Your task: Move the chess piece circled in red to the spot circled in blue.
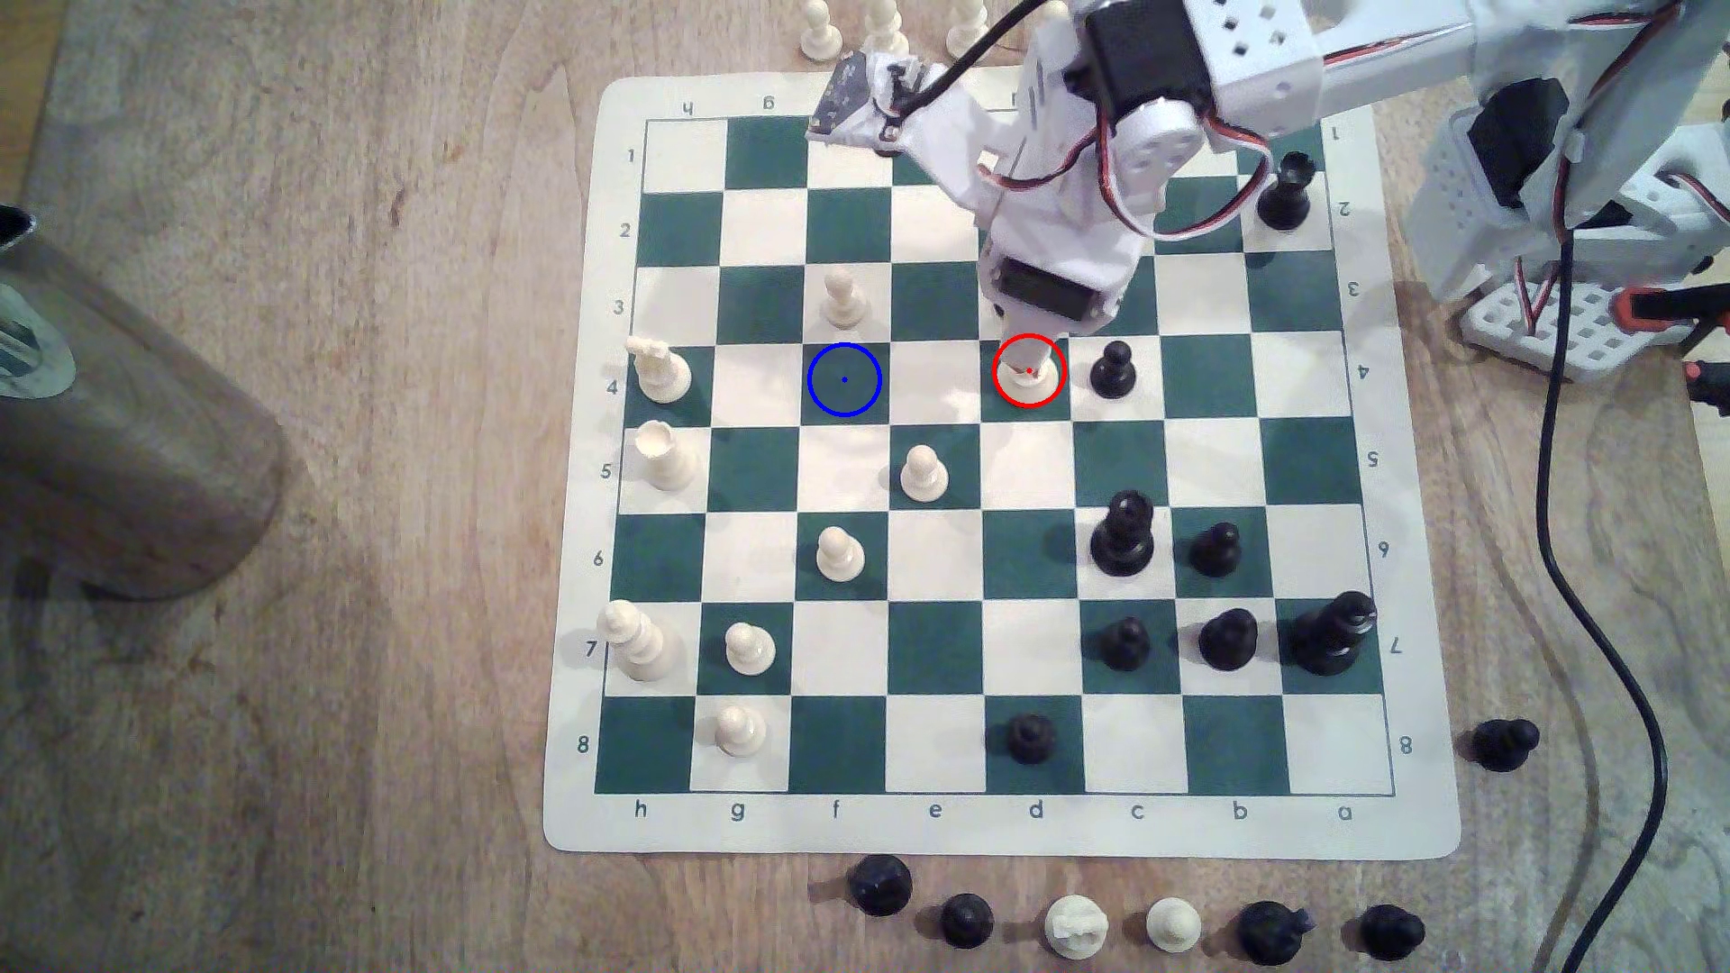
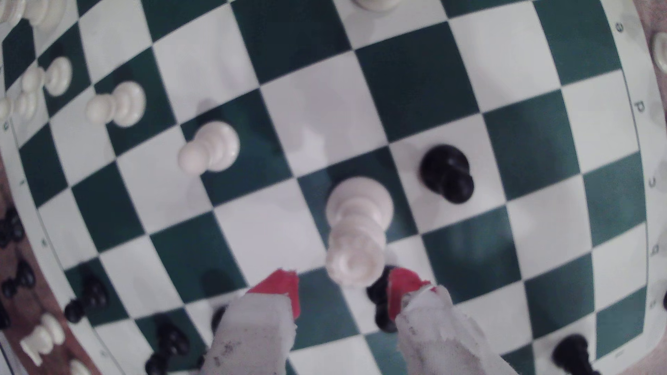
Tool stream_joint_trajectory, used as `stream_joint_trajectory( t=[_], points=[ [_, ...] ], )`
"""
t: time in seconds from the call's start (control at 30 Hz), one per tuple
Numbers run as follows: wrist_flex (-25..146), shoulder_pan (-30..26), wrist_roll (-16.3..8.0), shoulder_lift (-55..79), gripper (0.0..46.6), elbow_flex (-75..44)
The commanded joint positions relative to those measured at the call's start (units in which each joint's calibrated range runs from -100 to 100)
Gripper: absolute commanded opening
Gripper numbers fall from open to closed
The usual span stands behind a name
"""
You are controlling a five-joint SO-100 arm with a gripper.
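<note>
The cream-white plastic rook-like piece is standing upright on its red-ringed dark green square, just beside a small black pawn. The gripper is hanging directly above it, its red-tipped, tape-wrapped fingers spread apart, with the piece's crown sitting in the gap, nearer one finger. The blue-ringed dark green square is lying two squares toward the exterior view's left, unoccupied. In the exterior view the arm is covering the piece's top, and contact cannot be judged.

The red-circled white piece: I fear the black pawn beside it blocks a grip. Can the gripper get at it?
Probably yes. The gripper hangs open above the white piece, and the black pawn stands one square off, apart from it.
</note>
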Motion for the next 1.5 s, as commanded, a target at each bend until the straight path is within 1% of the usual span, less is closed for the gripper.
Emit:
stream_joint_trajectory(
  t=[0.0,0.47,0.7,1.33,1.4,1.47],
  points=[
    [-1.1,-0.2,-0.1,-0.3,13.5,-3.4],
    [-4.1,0.5,0.6,3.1,12.4,-0.3],
    [-3.5,0.8,1.0,1.4,12.3,0.4],
    [-5.3,0.5,0.9,2.1,11.5,1.7],
    [-5.3,0.5,0.9,2.1,10.7,1.7],
    [-5.2,0.4,0.9,1.9,3.8,1.9]
  ],
)
